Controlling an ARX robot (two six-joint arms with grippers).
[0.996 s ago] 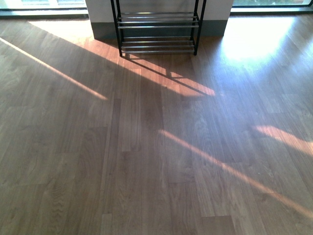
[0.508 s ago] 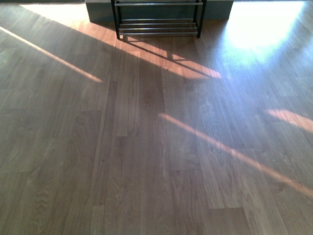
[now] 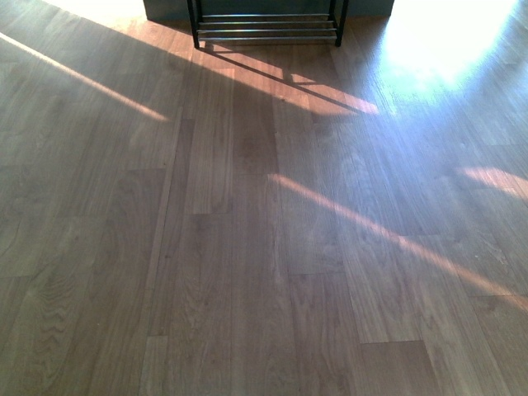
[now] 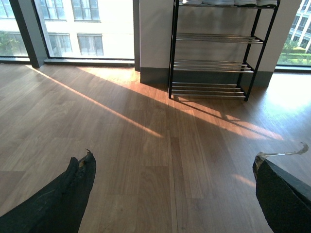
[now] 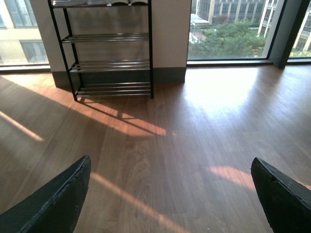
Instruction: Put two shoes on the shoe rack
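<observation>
Black-fingered grippers, left (image 4: 175, 194) and right (image 5: 170, 194), splayed toward shoe rack (image 5: 109, 63).

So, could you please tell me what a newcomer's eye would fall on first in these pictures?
Probably the shoe rack, black-framed with chrome bars, standing against the wall between big windows; its lower shelves are bare, though something pale sits on the top shelf. Next, the orange sunlight stripes slanting across the wooden floor. No shoes lie on that floor, and both the left claw and right claw are wide open, holding nothing.
</observation>
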